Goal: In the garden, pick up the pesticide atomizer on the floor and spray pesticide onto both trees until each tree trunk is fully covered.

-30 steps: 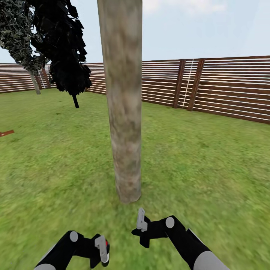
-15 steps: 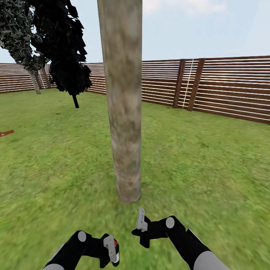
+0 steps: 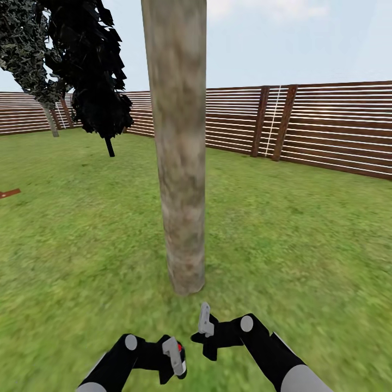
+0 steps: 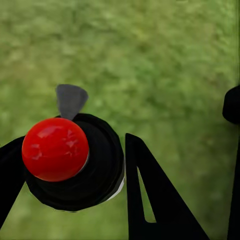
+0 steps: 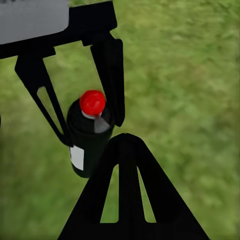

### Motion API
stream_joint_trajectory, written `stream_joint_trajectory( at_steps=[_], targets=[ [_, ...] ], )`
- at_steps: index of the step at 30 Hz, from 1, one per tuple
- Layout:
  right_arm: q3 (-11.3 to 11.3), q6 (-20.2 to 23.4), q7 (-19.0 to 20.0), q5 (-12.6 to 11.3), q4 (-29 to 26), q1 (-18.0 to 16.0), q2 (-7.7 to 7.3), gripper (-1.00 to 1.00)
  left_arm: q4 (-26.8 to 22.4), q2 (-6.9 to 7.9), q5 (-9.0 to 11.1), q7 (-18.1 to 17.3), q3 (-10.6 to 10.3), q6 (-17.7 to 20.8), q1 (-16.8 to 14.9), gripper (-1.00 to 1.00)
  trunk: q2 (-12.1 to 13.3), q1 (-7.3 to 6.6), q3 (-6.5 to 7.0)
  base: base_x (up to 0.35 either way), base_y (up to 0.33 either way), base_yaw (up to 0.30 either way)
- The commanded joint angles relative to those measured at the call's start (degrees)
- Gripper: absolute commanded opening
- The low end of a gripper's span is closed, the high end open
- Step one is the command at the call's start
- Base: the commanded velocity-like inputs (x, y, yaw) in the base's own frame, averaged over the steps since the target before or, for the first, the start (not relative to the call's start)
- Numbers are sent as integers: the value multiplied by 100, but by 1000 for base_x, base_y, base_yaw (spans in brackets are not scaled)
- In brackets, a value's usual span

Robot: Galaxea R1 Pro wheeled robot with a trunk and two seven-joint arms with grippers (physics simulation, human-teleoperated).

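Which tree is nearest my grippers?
The thick bare mottled trunk just ahead of both grippers; the black-leaved cone tree and the grey-leaved tree stand back by the fence.

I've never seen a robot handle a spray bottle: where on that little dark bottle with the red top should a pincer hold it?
Probably around the round dark body of the pesticide atomizer, one finger on each side, as the left pincer holds it now. That leaves the red top and grey spray piece uncovered.
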Motion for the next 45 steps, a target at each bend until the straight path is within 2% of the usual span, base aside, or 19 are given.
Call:
stream_joint_trajectory(
  at_steps=[1, 7, 14, 15, 16, 17, 20, 39, 43, 45],
  targets=[
    [0, -1, 0, 0, 0, 0, 0, -100, -1, -9, 3, -5, -2, -3, 1, -100, 0, 0, 0, 0, 0, 0],
    [0, 1, -8, 0, 0, 0, 0, -100, 8, -92, 5, -22, -3, -272, -7, -100, 0, 0, 0, 0, 0, 0],
    [0, 1, -9, 4, -12, 0, 6, -100, 22, -97, 26, -21, 5, -308, -7, -100, 0, 0, 0, 0, 0, 0],
    [1, 1, -9, 6, -12, 0, 8, -100, 29, -97, 101, -21, 3, -312, -10, -100, 0, 0, 0, 0, 0, 0],
    [4, 1, -9, 8, -10, 0, 8, -100, 42, -97, 293, -29, -1, -333, -19, -100, 0, 0, 0, 0, 0, 0],
    [5, -1, -9, 8, -9, 0, 9, -100, 51, -97, 392, -34, -2, -340, -22, -100, 0, 0, 0, 0, 0, 0],
    [4, 0, -9, 9, -9, 0, 9, -100, 59, -97, 486, -45, -4, -347, -24, -100, 0, 0, 0, 0, 0, 0],
    [9, 0, -9, 9, -9, 0, 9, -100, 60, -98, 541, -198, 4, -340, -34, -100, 0, 0, 0, 0, 0, 0],
    [9, -1, -9, 9, -9, 0, 9, -100, 69, -147, 543, -198, 5, -332, -34, -100, 0, 0, 0, 0, 0, 0],
    [9, -1, -9, 9, -9, 0, 9, -100, 69, -149, 634, -198, 5, -341, -34, -100, 0, 0, 0, 0, 0, 0]
  ],
)
